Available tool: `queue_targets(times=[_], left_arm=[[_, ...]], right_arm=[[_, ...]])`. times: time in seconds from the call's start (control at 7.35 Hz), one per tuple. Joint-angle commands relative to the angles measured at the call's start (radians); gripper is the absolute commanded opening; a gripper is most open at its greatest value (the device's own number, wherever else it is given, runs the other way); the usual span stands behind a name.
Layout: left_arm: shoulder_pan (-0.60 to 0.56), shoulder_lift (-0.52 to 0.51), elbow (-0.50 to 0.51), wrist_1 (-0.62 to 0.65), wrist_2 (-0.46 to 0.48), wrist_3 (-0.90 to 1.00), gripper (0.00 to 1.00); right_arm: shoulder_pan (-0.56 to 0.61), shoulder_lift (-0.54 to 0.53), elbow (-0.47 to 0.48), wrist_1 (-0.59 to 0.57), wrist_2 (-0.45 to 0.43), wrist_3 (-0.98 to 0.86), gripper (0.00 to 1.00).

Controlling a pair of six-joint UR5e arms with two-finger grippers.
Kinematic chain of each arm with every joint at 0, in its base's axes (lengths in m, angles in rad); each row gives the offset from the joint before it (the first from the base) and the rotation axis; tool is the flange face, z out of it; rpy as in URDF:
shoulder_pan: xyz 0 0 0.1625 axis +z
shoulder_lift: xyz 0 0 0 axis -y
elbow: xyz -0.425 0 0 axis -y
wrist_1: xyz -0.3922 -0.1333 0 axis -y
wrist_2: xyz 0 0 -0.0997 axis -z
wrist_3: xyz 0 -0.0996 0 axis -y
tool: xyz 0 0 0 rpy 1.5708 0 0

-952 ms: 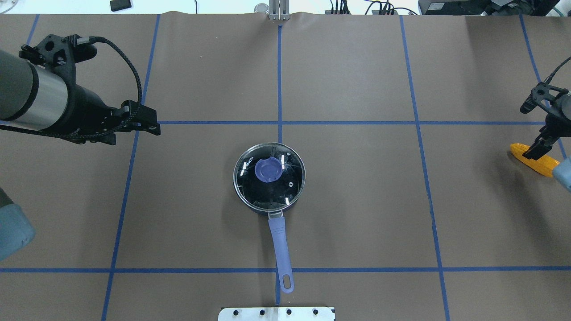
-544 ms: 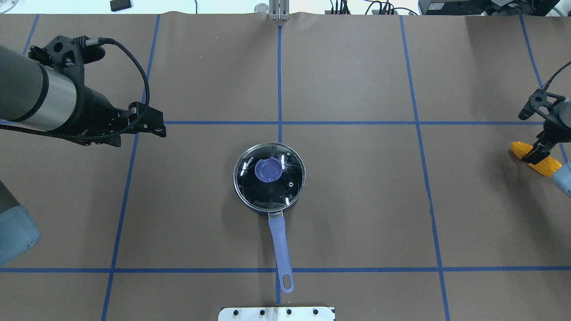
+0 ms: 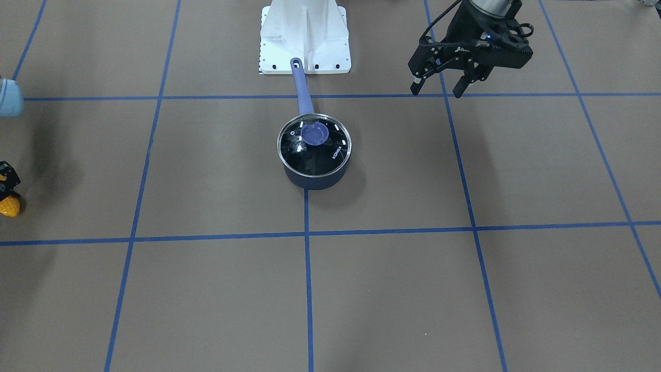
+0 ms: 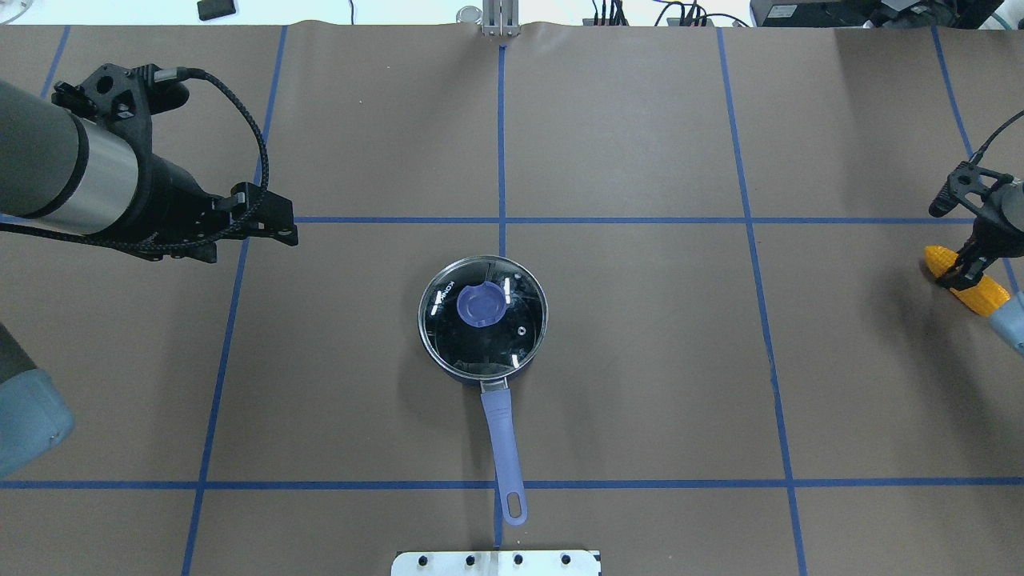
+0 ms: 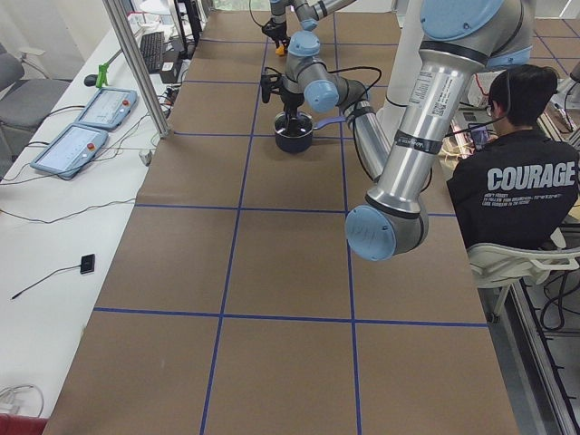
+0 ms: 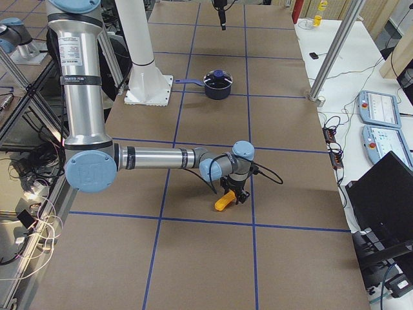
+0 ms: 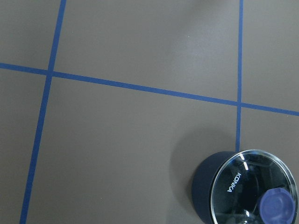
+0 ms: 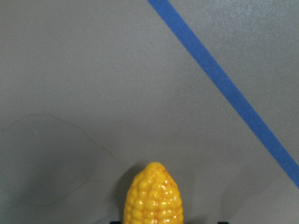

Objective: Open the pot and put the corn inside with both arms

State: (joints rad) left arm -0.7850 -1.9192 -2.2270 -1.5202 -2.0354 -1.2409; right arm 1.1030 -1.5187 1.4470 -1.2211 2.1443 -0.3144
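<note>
Inventory of bench (image 4: pixel 640 384), robot's side to far edge; brown covering gridded with blue tape lines (image 4: pixel 502 144).

1. White base plate (image 4: pixel 496 562): near edge, centre.

2. Pot (image 3: pixel 315 181): dark navy, upright near the middle of the bench, straight out from the base plate. Purple-blue handle (image 4: pixel 504 448) points back toward the plate and crosses 1 tape line, holed end nearest the robot. Glass lid (image 4: pixel 516 340) sits closed on the rim, with a blue knob (image 4: pixel 481 306) at its centre.

3. Corn (image 4: pixel 986 294): yellow-orange cob at the right end of the bench, well apart from the pot, set at an angle close to a tape line. It rests on the bench.

4. Right claw (image 4: pixel 956 274): pointing down, 2 fingers closing on the corn across its body. In the right wrist view the cob's pointed tip juts out ahead of the fingers.

5. Left claw (image 3: pixel 436 93): raised above the left side of the bench, well apart from the pot, 2 fingers spread with nothing between them. Its wrist view catches the lidded pot in the lower right corner.

6. Metal post (image 4: pixel 500 18): far edge, centre.

7. Small black object (image 4: pixel 217 8): on the pale surface beyond the far edge, left of the post.
</note>
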Motion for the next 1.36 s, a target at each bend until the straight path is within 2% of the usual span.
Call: queue_targets(times=[0.0, 0.41, 0.54, 0.68, 0.95, 1.22], left_arm=[[0.016, 0.000, 0.004, 0.000, 0.023, 0.000, 0.98], [0.020, -0.012, 0.012, 0.002, 0.023, 0.000, 0.98], [0.050, -0.049, 0.033, 0.017, 0.024, -0.002, 0.98], [0.068, -0.116, 0.052, 0.091, 0.049, -0.011, 0.98], [0.162, -0.228, 0.116, 0.149, 0.138, -0.070, 0.98], [0.199, -0.323, 0.238, 0.150, 0.152, -0.071, 0.98]], right_arm=[[0.000, -0.003, 0.000, 0.000, 0.000, 0.000, 0.37], [0.001, 0.006, 0.019, -0.011, 0.002, -0.003, 0.36], [0.001, 0.012, 0.042, -0.018, 0.029, -0.005, 0.36], [0.021, 0.031, 0.052, -0.070, 0.075, -0.006, 0.36], [0.047, 0.098, 0.164, -0.286, 0.085, -0.008, 0.36], [0.051, 0.179, 0.240, -0.469, 0.085, -0.008, 0.36]])
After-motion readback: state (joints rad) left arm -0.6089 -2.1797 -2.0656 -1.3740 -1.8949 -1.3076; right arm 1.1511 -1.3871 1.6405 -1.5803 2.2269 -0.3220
